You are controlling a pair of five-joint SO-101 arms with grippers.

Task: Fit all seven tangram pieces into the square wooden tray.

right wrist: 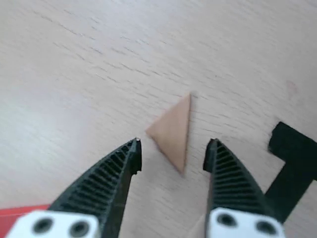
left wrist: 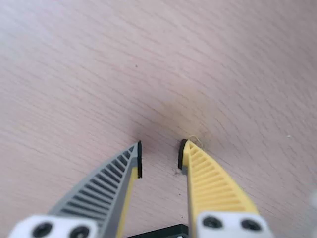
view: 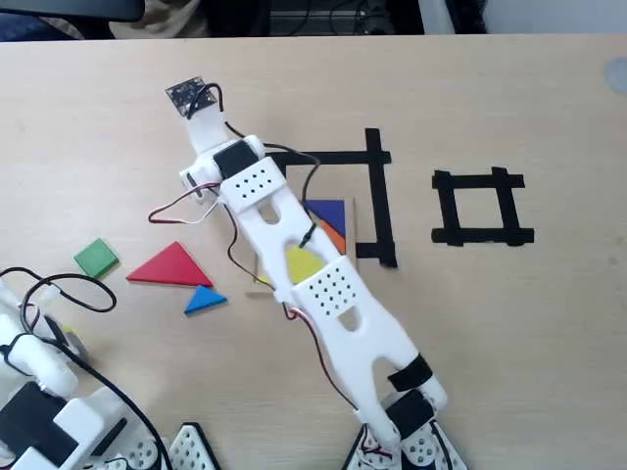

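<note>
1. The right arm [view: 313, 264] lies diagonally across the tray [view: 259, 285] and hides most of it. Only two corners and parts of three pieces in it can be seen: a blue piece [view: 329, 210], an orange piece [view: 336, 236] and a yellow piece [view: 302, 262]. The outlines of these three pieces cannot be made out in full.
2. In the high view, the right claw sits beneath its own wrist housing and is hard to make out.
3. The right claw [right wrist: 174, 145] is spread apart. A tan triangle [right wrist: 172, 130] lies flat on the desk between its fingers. A red strip at the corner of the wrist view is cut off.
4. The left claw [left wrist: 160, 148] is spread apart over bare desk and holds nothing. A black edge below it is cut off.
5. Three pieces lie on the desk well apart from the tray: a green square [view: 96, 258], a red triangle [view: 168, 266] and a small blue triangle [view: 204, 299] just beside the red one.
6. The desk [view: 509, 343] is pale wood grain. Black tape [view: 374, 196] borders the tray, and a separate tape square [view: 482, 208] lies further along.
7. Dark shapes and cables [view: 323, 15] show beyond the far edge of the desk.
</note>
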